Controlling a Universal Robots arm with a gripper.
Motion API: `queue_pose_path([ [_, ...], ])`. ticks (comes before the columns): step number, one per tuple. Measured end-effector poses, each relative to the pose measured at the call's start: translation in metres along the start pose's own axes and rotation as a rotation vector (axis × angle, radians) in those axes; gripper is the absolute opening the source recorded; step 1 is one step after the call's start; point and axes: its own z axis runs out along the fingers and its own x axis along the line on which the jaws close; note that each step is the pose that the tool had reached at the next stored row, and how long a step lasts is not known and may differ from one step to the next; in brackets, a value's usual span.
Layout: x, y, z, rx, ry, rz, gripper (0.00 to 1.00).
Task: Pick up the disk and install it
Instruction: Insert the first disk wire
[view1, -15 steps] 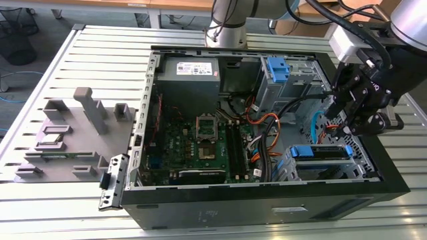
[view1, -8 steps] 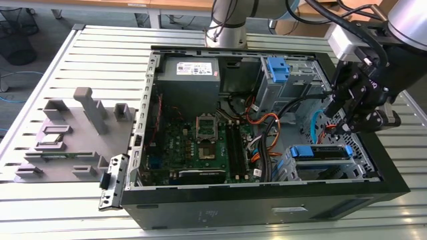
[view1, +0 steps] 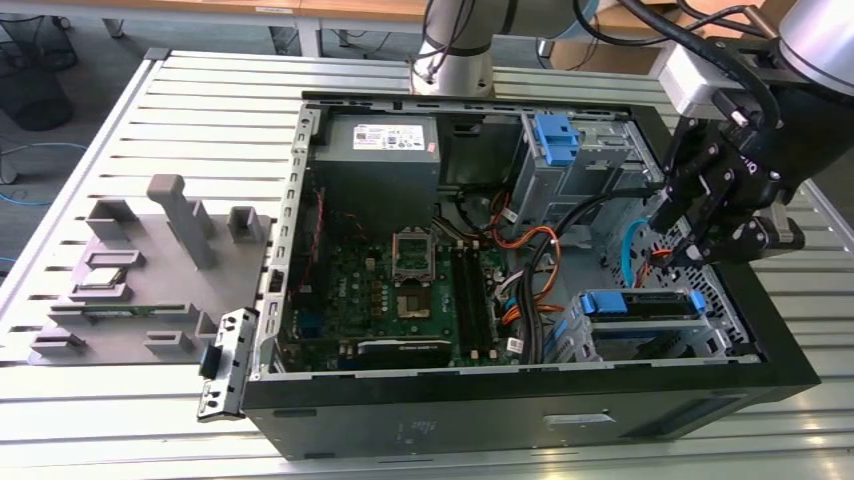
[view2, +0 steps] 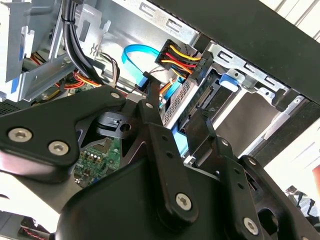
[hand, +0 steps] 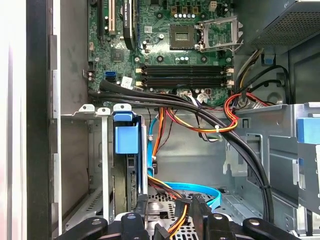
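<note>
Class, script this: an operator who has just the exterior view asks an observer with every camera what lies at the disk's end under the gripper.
Operator: I see the gripper by the disk in its cage. What is at the covered end?
Observer: In the second wrist view, a plug with yellow, red and black wires sits right at that end; whether it is seated I cannot tell.
Operator: Any other cable there?
Observer: Yes, a light blue flat cable arcs down to the same end.

Open computer case (view1: 534, 425) — motherboard (view1: 387, 290), cables (hand: 150, 95).
</note>
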Motion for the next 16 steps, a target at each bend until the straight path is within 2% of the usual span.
queue_pose_path([
  [7,-0.0001,0.0000,-0.0003,0.0000,0.0004,0.000,0.48],
  [11,-0.0004,-0.0004,-0.0066,-0.0016,-0.0042,0.000,0.48],
  [16,-0.0006,-0.0015,-0.0115,-0.0051,-0.0058,0.000,0.48],
])
